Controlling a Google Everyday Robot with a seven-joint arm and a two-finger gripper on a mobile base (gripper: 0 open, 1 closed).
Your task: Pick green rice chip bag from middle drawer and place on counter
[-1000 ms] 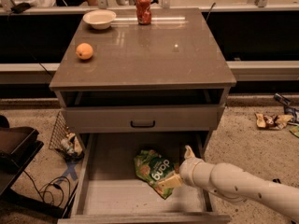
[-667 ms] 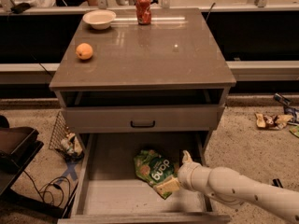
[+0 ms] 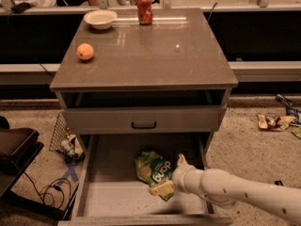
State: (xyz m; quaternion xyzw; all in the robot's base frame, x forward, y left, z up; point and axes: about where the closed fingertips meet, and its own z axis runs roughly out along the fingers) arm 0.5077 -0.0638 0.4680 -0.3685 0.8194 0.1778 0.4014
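Grasp step: the gripper (image 3: 178, 169), spread open, sits at the right edge of the green rice chip bag (image 3: 153, 170) lying in the middle drawer (image 3: 113, 194); next, pinch it and lift to the bench (image 3: 164, 55).

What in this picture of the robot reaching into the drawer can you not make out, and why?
All in the camera view:
- The gripper, at the green rice chip bag in the middle drawer: whether it touches the bag cannot be told.
- Bag's right edge: partly hidden by the gripper.
- Arm: cut off by the right and bottom edges.
- Can: lettering unreadable.
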